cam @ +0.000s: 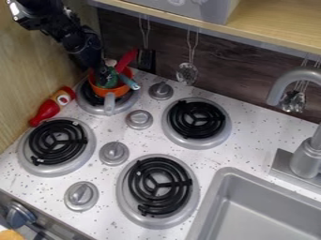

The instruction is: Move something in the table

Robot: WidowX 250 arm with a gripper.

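The black gripper [100, 68] hangs at the upper left, right over an orange pot [113, 92] that stands on the back left burner. Its lower end meets the things inside the pot: a green item [109, 78], a red-handled one [126, 60] and a light blue one [129, 82] leaning out over the rim. Toward the front, the pot's grey handle [109, 103] sticks out. Whether the gripper holds any of these is hidden.
A red bottle [51, 106] lies by the left wall. Several burners, such as the front one [160, 186], and grey knobs [115, 153] cover the stove. At right are a faucet [306, 150] and a sink [220, 206]; utensils [187, 72] hang behind.
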